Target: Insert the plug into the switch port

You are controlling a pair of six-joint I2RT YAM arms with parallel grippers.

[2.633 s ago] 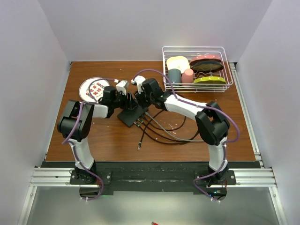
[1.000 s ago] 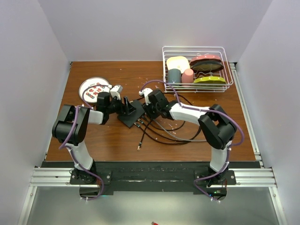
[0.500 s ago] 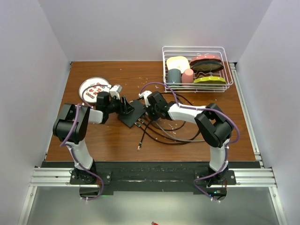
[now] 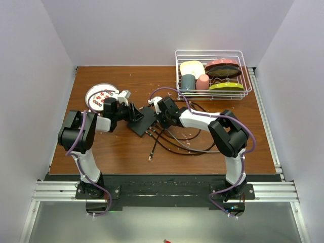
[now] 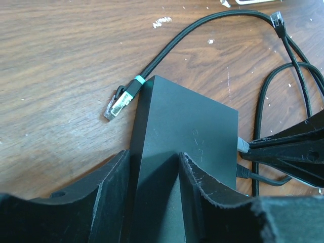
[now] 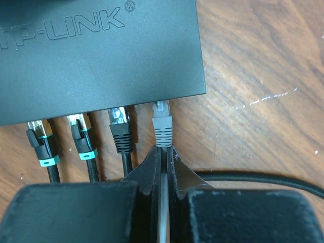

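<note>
Switch (image 4: 142, 120) lies on the table (image 4: 111, 147) between the arms — left gripper (image 4: 133, 112) at its left end, right gripper (image 4: 160, 120) at its socket edge. Left wrist: fingers (image 5: 106, 192) flank the switch's end, half-spread; whether they pinch it I cannot tell. Right wrist: jaws closed tight behind the grey plug (image 6: 162, 130) — its tip at the switch's edge, last in a row with three other cables (image 6: 81, 139).

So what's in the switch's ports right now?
Three black plugs, plus a grey plug at the fourth port, pinched in the right gripper. The top of the switch hides the sockets, so depth is unseen.
</note>
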